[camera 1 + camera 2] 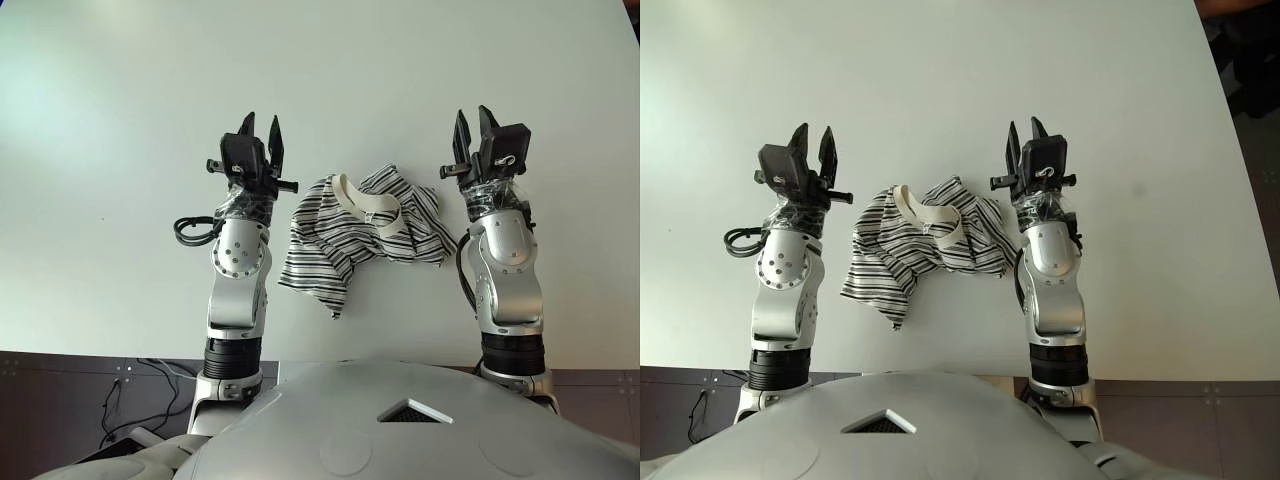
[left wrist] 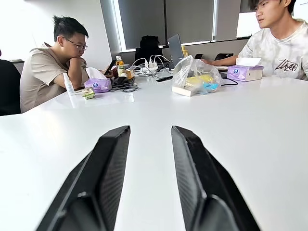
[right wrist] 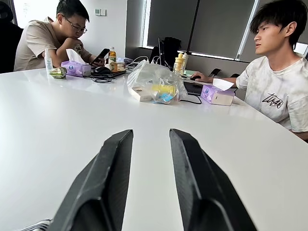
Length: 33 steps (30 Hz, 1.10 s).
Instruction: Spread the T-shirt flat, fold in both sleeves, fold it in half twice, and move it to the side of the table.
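A black-and-white striped T-shirt (image 1: 350, 235) with a cream collar lies crumpled in a heap on the white table (image 1: 320, 70), close to the near edge. My left gripper (image 1: 260, 130) stands open just left of the heap, fingers pointing away over the table, nothing between them. On the other side of the shirt, my right gripper (image 1: 474, 124) is open too and holds nothing. Neither touches the cloth. The left wrist view has the left gripper's dark fingers (image 2: 110, 168) spread over bare tabletop; the right wrist view has the right gripper's fingers (image 3: 192, 178) the same way.
At the table's far end sit a clear plastic bag of items (image 3: 155, 88), tissue boxes (image 2: 244, 72), bottles, cables and a laptop. The table's near edge runs just behind my arms. A wide bare stretch of table lies beyond the shirt.
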Available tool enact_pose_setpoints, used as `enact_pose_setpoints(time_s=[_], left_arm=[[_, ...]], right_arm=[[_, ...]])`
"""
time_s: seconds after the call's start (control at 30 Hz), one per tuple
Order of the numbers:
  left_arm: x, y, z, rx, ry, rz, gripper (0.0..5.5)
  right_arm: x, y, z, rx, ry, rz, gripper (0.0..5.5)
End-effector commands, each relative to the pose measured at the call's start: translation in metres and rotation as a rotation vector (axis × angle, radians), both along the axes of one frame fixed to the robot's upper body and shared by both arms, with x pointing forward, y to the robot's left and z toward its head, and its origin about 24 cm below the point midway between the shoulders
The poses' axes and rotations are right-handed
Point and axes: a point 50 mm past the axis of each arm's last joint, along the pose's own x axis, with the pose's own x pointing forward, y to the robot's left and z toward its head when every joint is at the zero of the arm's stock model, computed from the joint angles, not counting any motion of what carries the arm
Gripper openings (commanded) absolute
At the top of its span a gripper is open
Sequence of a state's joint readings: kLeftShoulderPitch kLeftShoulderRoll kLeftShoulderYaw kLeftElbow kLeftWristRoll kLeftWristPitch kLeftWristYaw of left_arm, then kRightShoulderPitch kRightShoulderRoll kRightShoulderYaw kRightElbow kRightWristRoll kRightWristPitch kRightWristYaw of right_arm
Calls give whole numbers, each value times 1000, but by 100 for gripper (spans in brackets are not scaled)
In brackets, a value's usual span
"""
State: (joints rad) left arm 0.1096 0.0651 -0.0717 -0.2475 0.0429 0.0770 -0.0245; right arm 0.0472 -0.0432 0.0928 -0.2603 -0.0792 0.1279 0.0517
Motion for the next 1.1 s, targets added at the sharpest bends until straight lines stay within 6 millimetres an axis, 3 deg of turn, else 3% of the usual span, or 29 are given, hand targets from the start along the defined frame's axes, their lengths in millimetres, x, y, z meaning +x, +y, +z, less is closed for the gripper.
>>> enact_pose_setpoints(time_s=[0.03,0.4,0.77,1.1], left_arm=[[8,2,4,-25,-8,2,221],[26,18,10,60,-8,53,221],[37,11,3,65,-6,21,221],[38,3,-6,38,-3,31,221]], right_arm=[[5,-1,2,13,-14,-19,188],[13,-4,0,27,-35,-39,188],[30,1,-8,15,15,114,188],[39,-9,-9,8,46,143,188]])
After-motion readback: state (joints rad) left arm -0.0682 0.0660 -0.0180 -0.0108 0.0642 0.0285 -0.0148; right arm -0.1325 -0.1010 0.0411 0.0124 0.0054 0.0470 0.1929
